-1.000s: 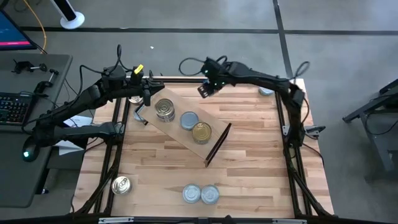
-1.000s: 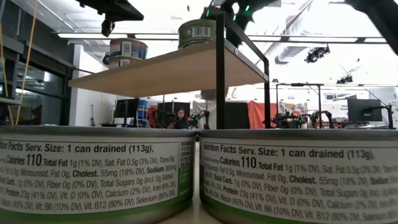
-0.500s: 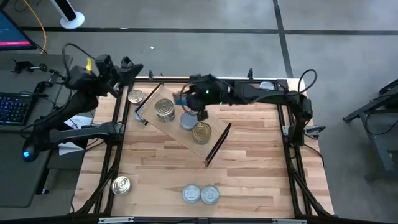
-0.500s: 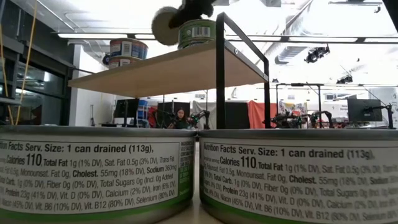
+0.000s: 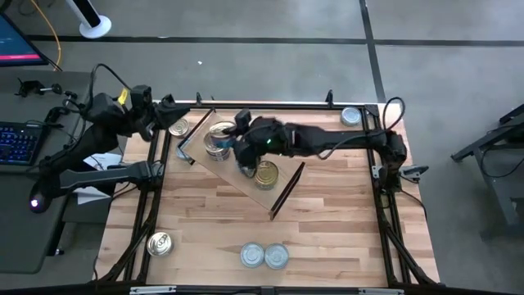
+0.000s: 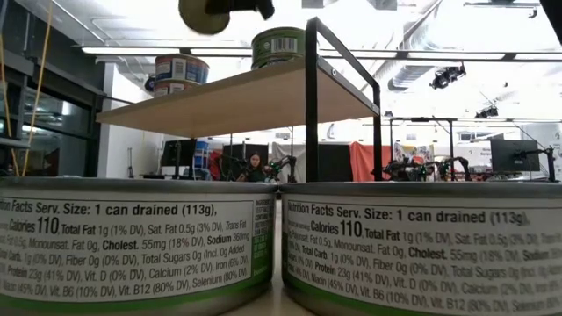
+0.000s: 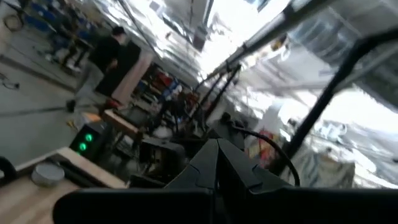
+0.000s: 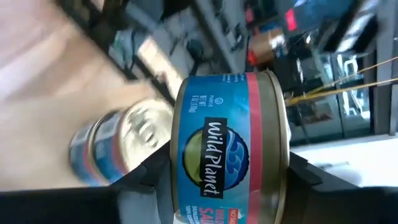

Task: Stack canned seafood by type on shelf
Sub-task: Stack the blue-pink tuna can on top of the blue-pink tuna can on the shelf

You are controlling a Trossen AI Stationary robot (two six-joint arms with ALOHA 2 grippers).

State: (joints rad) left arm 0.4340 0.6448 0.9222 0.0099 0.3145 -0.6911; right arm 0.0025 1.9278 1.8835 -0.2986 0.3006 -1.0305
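- Wood-plank tabletop inside a black frame, grey floor around it; a desk with a keyboard stands at the left.
- Low view looks across the table into a lit workshop with ceiling strip lights; a person sits far back.
- Shelf: light board lying at a slant on the far-left part of the table, on black wire legs.
- Right gripper reaches across from the right side, over the middle of the shelf. Its fingers clasp a blue-labelled can with a red band, held sideways.
- Just left of that gripper on the shelf: a stack of silver pull-tab cans. Just right and nearer: a gold-lidded can.
- Low view shows the held can as a pale disc above the shelf board, between the blue-labelled stack and a green-labelled can.
- Left gripper sits at the far-left edge of the table, beside a loose pull-tab can; its fingers are closed to a point, holding nothing.
- Other cans on the tabletop: one at the far-right corner, one at the near left, a touching pair near centre.
- That pair fills the low view's foreground, nutrition labels facing the camera.
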